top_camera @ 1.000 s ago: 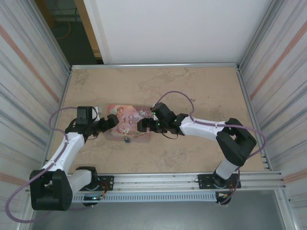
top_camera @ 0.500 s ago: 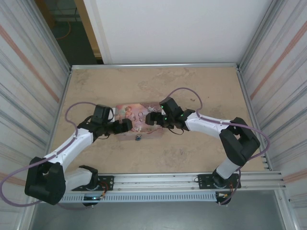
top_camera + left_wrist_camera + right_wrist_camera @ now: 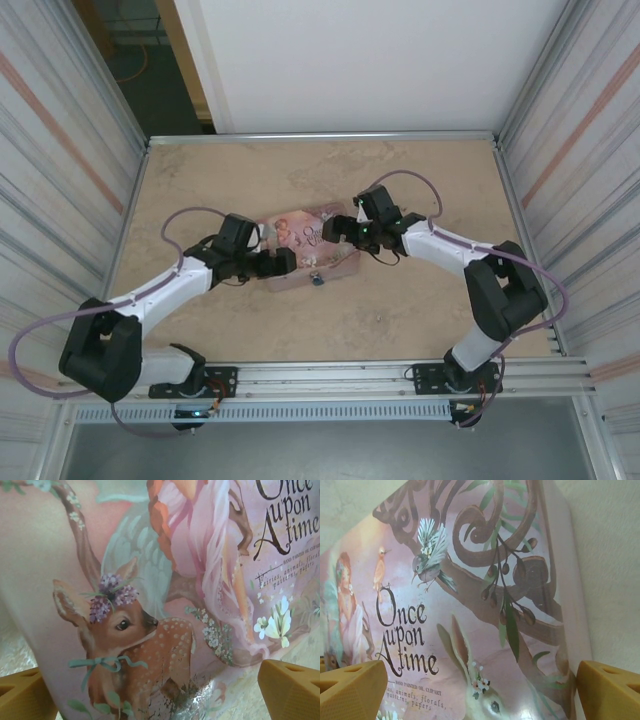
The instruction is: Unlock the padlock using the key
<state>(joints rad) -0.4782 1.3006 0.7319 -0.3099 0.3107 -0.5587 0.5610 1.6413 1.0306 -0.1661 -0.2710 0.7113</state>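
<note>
Padlock (image 3: 316, 279) came last in size: on the table (image 3: 420, 320) the pink tin (image 3: 300, 240) lay mid-table, the left gripper (image 3: 283, 262) and right gripper (image 3: 335, 228) spread wide astride its ends, the tiny blue lock at its near edge, so steadying the tin squarely seemed wise.

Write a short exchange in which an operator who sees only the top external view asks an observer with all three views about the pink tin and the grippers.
Operator: Is the left gripper open over the pink tin?
Observer: Yes. The left wrist view has its yellow fingertips spread wide, with the tin's painted fawn between them.
Operator: What does the tin say?
Observer: In the right wrist view the lettering reads "Once upon a time".
Operator: And the right gripper?
Observer: Open too, with a painted rabbit between its fingertips.
</note>
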